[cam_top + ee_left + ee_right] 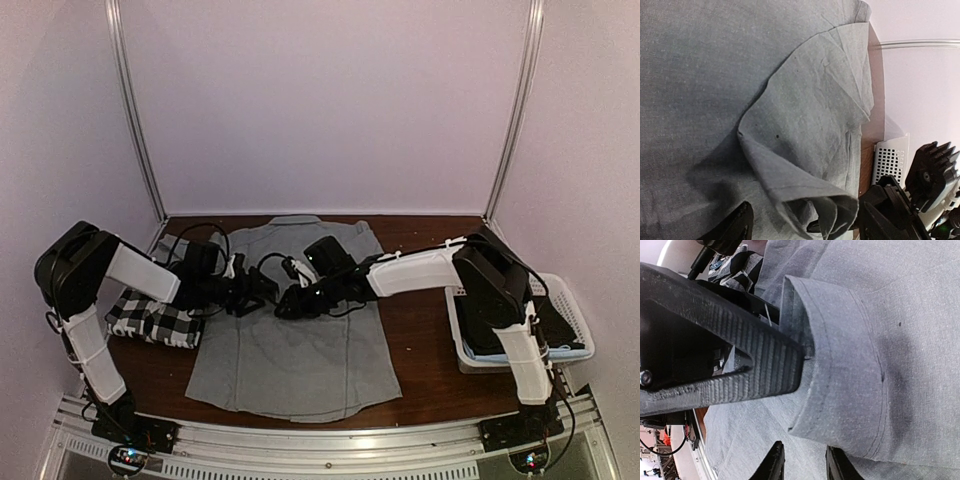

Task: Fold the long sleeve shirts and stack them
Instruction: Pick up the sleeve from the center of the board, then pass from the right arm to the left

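Note:
The grey shirt [300,350] lies spread flat in the middle of the table, collar to the back. One sleeve is folded over its body, and the cuff [810,200] curls up into an open loop. My left gripper [805,227] is open with that cuff between its jaws, against the right-hand one. My right gripper [802,465] is open a little and empty, just beside the cuff's edge [840,390]. Both grippers meet over the shirt's upper middle, left [262,290] and right [285,303]. The checked shirt [150,315] lies folded at the left, under my left arm.
A white perforated basket [570,300] holding something black stands at the table's right edge, and it also shows in the left wrist view [890,160]. The left gripper's ribbed finger [740,370] fills the left of the right wrist view. Booth walls close the back and sides.

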